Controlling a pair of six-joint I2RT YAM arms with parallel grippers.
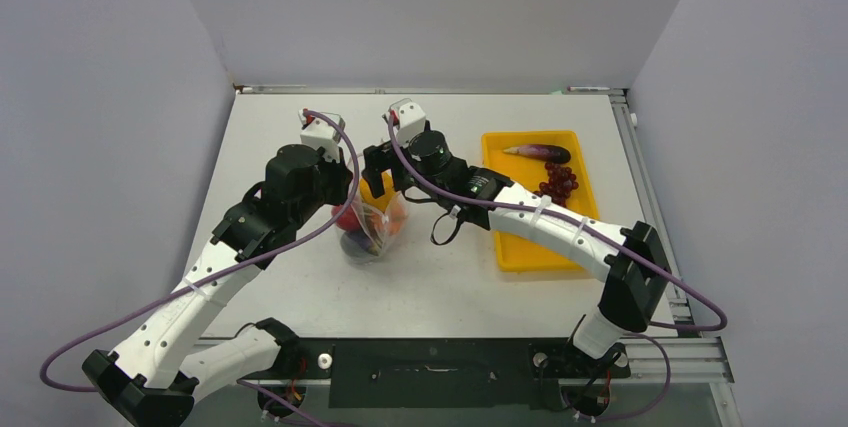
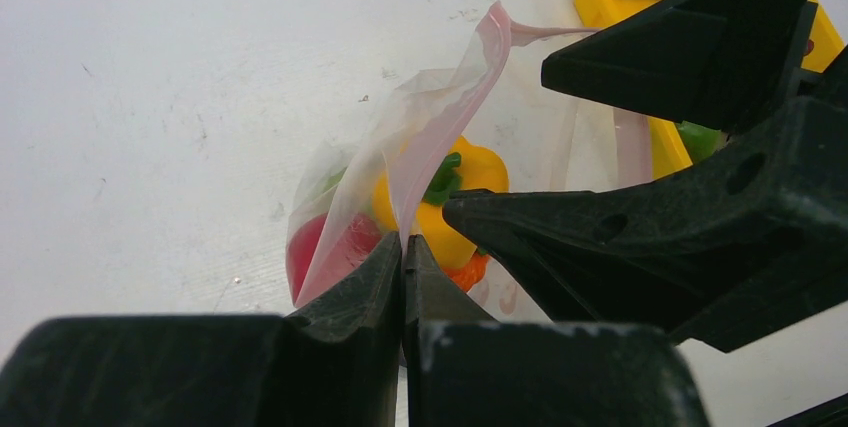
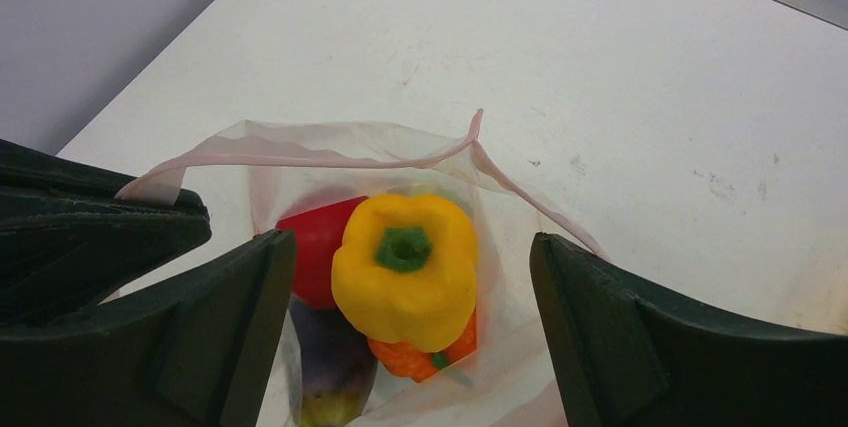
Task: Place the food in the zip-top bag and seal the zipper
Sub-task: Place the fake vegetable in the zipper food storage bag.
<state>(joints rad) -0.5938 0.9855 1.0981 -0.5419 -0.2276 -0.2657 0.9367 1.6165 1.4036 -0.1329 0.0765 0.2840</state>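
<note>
The zip-top bag (image 1: 368,232) stands on the table with its mouth up. My left gripper (image 2: 403,242) is shut on the bag's edge (image 2: 420,117), just below the pinkish zipper (image 3: 300,152). Inside the bag lie a yellow bell pepper (image 3: 405,277), a red piece (image 3: 315,247), a purple eggplant (image 3: 330,357) and an orange piece (image 3: 430,352). Over the bag's mouth, my right gripper (image 3: 410,242) is open. Its fingers (image 3: 250,307) stand on either side of the pepper with a gap on each side.
A yellow tray (image 1: 530,247) sits to the right of the bag and holds another eggplant (image 1: 540,152) and a dark red grape bunch (image 1: 558,182). The two grippers crowd close together over the bag.
</note>
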